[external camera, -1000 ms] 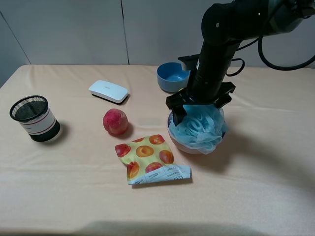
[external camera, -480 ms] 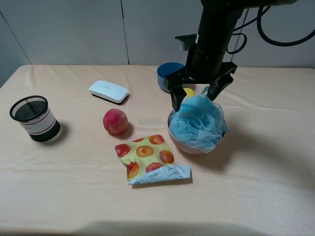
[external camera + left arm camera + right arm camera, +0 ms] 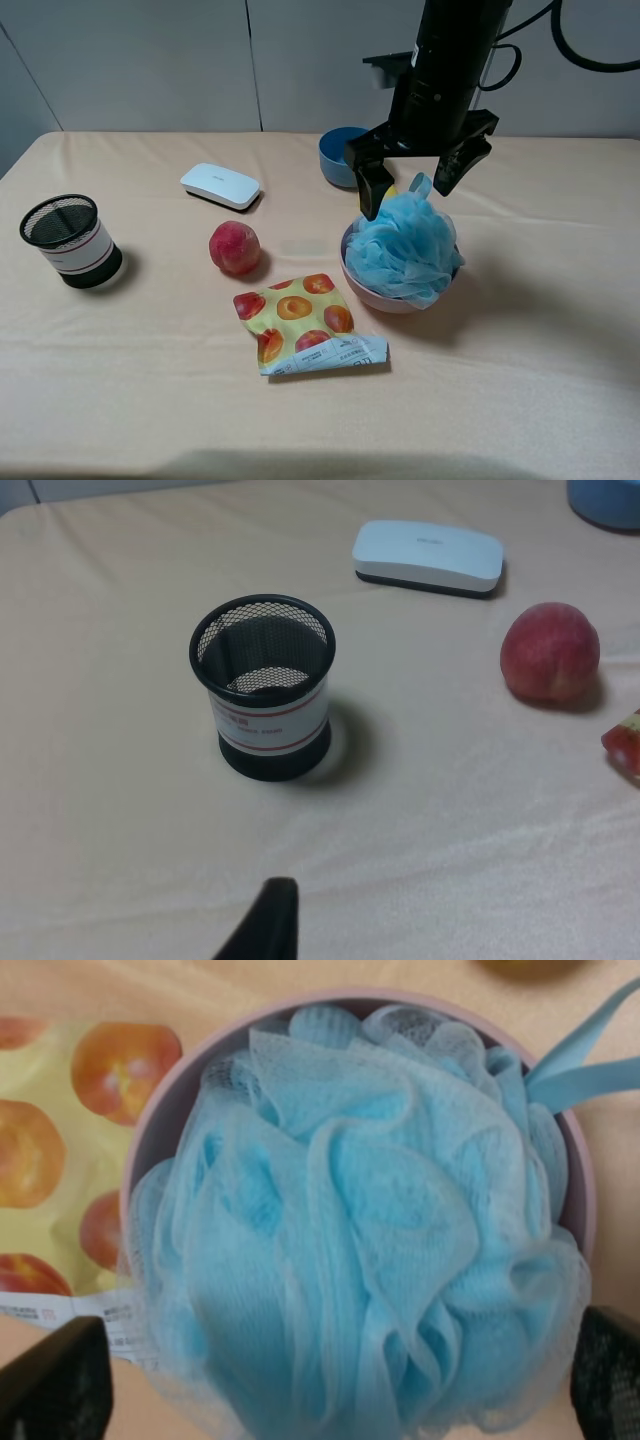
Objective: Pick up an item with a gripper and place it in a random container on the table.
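The right tool (image 3: 407,197), spread wide and empty, hangs directly over the fluffy light blue mesh bath pouf (image 3: 402,250), which sits heaped in the wide pale pink plastic bowl (image 3: 385,300) beneath. I would lift straight up, keeping the fingers clear of the loop cord (image 3: 565,1085). The left tool (image 3: 262,928) shows only a dark tip, so I cannot tell how far open it is, but it is empty.

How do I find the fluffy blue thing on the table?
Look on the tan table, under the black arm's open fingers. A pink bowl sits there, and the blue mesh pouf fills it. It alone is ruffled, unlike the smooth peach and snack packet.
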`<state>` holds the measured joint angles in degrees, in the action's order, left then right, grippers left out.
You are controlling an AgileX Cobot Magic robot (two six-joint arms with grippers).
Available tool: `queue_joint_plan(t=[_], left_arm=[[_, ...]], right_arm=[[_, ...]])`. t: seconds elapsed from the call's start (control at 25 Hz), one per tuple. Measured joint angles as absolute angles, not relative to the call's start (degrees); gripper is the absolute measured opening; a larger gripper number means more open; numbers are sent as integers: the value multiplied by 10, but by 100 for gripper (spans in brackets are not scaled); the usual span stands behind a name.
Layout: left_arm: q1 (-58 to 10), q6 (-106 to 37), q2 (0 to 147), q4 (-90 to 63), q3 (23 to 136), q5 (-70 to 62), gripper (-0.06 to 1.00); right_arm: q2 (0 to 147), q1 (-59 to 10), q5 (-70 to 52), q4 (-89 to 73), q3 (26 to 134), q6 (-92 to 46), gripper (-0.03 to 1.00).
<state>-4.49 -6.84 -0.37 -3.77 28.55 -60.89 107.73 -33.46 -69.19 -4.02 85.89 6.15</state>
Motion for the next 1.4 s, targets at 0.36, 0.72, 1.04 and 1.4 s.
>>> queue_joint_plan(t=[0.36, 0.72, 1.04, 1.4], left_arm=[[-45, -68, -4, -38, 285, -609, 100], [-45, -68, -4, -38, 285, -609, 100], [-45, -68, -4, -38, 285, -609, 100], [-45, -68, -4, -38, 285, -609, 100]], right_arm=[[1042, -335, -695, -39, 859, 60, 69], [1010, -335, -695, -88, 859, 59, 69], [950, -335, -695, -98, 820, 57, 69], [820, -335, -696, -94, 728, 47, 69]])
